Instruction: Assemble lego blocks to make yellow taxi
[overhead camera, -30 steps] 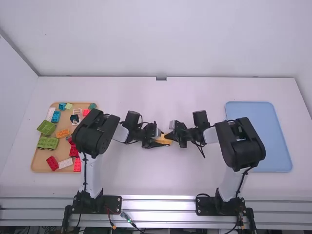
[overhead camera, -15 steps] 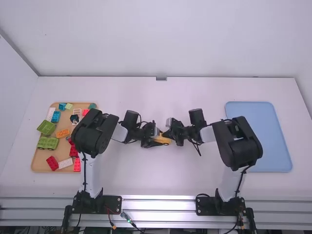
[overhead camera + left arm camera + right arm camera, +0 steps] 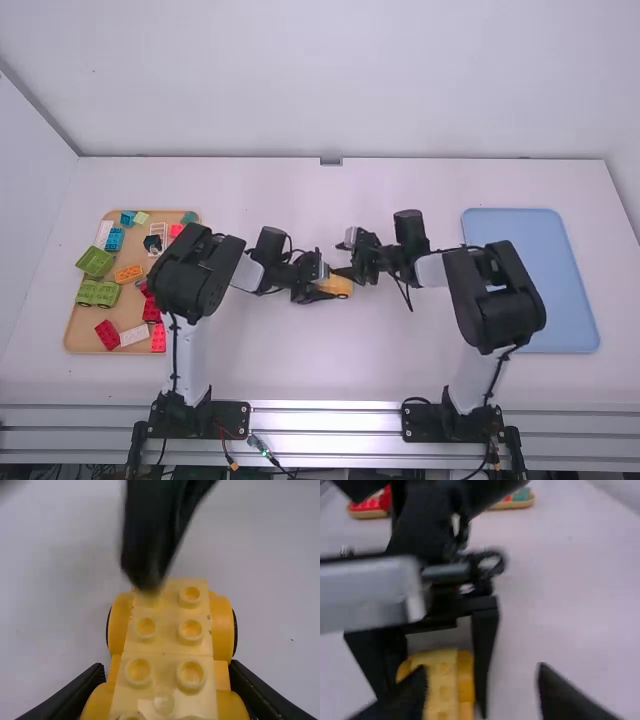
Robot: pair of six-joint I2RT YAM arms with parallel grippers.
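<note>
Left gripper (image 3: 167, 670): pinching yellow car (image 3: 341, 287) by its sides | long axis: along left fingers | right gripper (image 3: 482, 672): spread, car just beside, off-centre

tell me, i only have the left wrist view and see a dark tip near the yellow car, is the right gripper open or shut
Observer: Open: in the right wrist view, the right gripper has its two fingers well apart.
Operator: ok, and what's over on the far left
Observer: A brown tray with loose blocks on it, seen in the high view.
Operator: and the far right
Observer: A blue tray lies there, part of its near-left side hidden under the right arm.
</note>
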